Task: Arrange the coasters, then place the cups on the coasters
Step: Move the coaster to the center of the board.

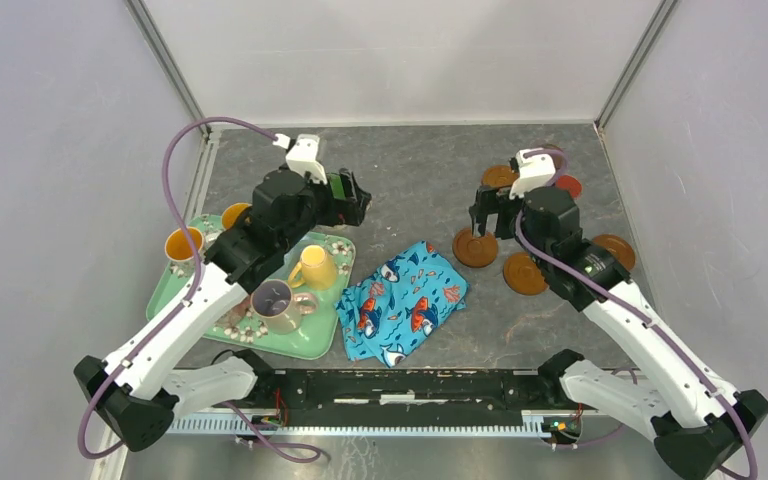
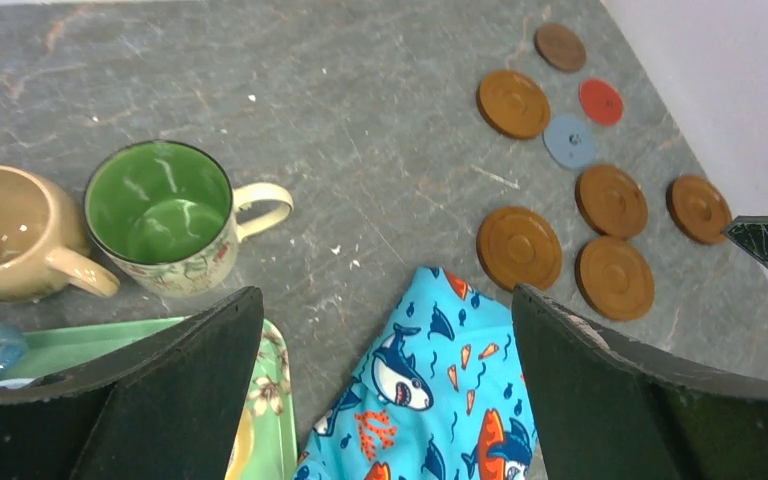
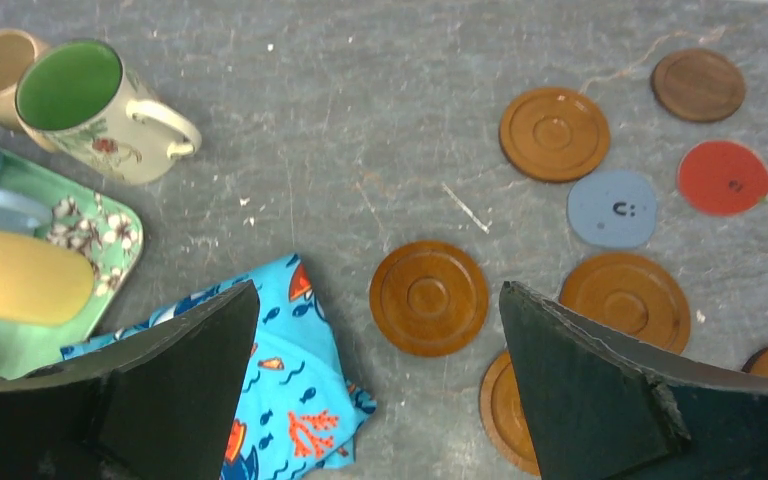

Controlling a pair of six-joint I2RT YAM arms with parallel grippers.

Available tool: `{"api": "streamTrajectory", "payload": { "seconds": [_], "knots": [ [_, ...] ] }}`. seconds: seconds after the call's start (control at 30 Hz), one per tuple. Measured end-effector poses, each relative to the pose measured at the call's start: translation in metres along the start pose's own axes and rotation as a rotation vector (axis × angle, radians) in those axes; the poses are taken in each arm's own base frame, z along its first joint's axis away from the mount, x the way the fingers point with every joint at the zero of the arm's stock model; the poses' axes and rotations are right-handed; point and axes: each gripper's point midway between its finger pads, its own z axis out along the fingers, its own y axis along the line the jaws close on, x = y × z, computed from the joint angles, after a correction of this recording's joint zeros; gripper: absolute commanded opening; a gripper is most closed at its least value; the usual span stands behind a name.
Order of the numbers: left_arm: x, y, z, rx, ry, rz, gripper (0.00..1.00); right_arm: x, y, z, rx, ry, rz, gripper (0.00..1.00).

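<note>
Several coasters lie loose at the right: ringed brown ones (image 3: 428,297) (image 3: 554,133), a dark brown one (image 3: 698,84), a red one (image 3: 724,177) and a blue-grey one (image 3: 613,208). My right gripper (image 3: 380,290) hangs open high above them (image 1: 487,215), holding nothing. A cream cup with a green inside (image 2: 165,215) and a beige cup (image 2: 5,230) stand on the table behind the tray. A yellow cup (image 1: 315,268), a lilac-lined cup (image 1: 278,305) and an orange-lined cup (image 1: 184,245) sit on the tray. My left gripper (image 2: 385,295) is open and empty (image 1: 353,200) above the table.
The green floral tray (image 1: 315,345) lies at the left. A crumpled blue fish-print cloth (image 1: 405,300) sits between the tray and the coasters. Grey walls close in the table on three sides.
</note>
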Motion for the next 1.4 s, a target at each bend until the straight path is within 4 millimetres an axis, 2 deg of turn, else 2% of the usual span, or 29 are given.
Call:
{"api": "streamTrajectory", "payload": {
  "seconds": [0.23,0.47,0.7,0.93,1.13,1.27,1.4],
  "knots": [
    [0.037,-0.013,0.006,0.023,0.081,0.039,0.99,0.037,0.011,-0.009,-0.011,0.060,-0.015,0.98],
    [0.062,-0.010,0.008,0.004,0.128,0.065,0.99,0.056,0.011,-0.020,-0.002,0.078,-0.028,0.98],
    [0.073,0.000,0.011,-0.023,0.149,0.071,1.00,0.061,0.006,-0.026,0.015,0.073,-0.033,0.98],
    [0.075,0.014,0.016,-0.032,0.163,0.047,1.00,0.065,-0.002,-0.032,0.039,0.060,-0.026,0.98],
    [0.072,0.027,0.020,-0.028,0.163,0.012,1.00,0.083,-0.007,-0.030,0.056,0.090,-0.041,0.98],
    [0.071,0.029,0.021,-0.019,0.163,0.003,1.00,0.092,-0.010,-0.026,0.079,0.110,-0.040,0.98],
    [0.071,0.026,0.021,-0.003,0.166,0.000,1.00,0.107,-0.013,-0.014,0.129,0.164,-0.058,0.98]
  ]
}}
